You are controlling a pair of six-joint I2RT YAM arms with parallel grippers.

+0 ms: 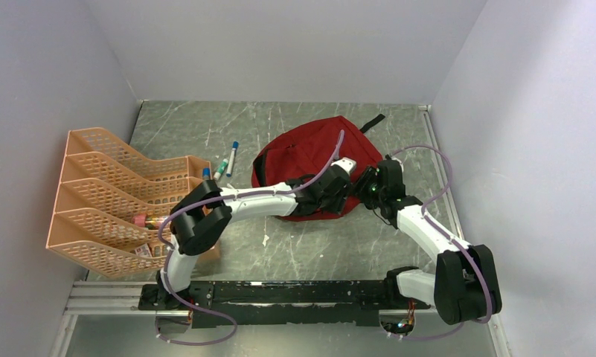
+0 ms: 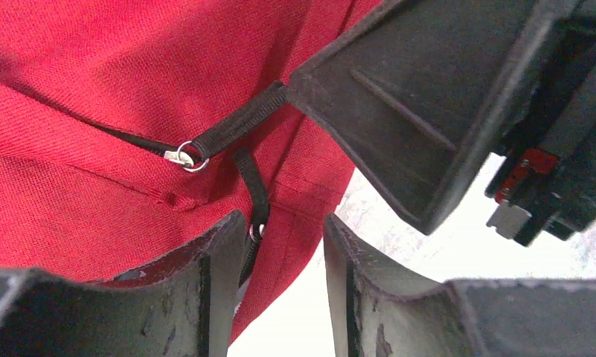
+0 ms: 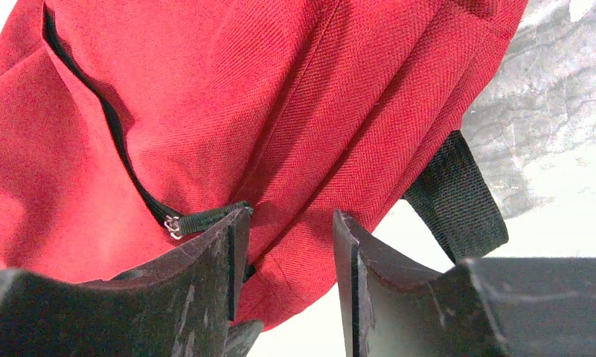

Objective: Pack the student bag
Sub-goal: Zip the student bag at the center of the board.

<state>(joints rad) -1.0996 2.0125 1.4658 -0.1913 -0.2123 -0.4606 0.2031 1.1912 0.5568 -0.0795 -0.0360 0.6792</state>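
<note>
**Red bag at mid-frame, both grippers at its lower edge**

The student bag (image 1: 302,152) lay flat on the grey table (image 1: 339,245), just above the centre of the top view, its black carry loop (image 1: 373,123) pointing to the upper right. Both arms reached in from the bottom of that frame and met at the bag's lower right edge.

In the left wrist view, red fabric filled the upper left, and a black zipper pull (image 2: 239,123) ran from a small metal ring (image 2: 187,158) up to one finger (image 2: 414,111) of the other arm; whether it was pinched there could not be told. A 2nd pull (image 2: 254,186) hung down against the inner edge of the left gripper (image 2: 283,223), whose jaws stood part-way apart with red fabric and pale table showing between them.

In the right wrist view, the right gripper (image 3: 287,216) also stood half-wide, clamping nothing (the pull's tip met its left-hand finger). A broad black strap (image 3: 458,201) stuck out at the right.

At the left of the top view stood an orange mesh organiser (image 1: 109,193), with 2 markers (image 1: 232,158) lying between it and the bag.
</note>
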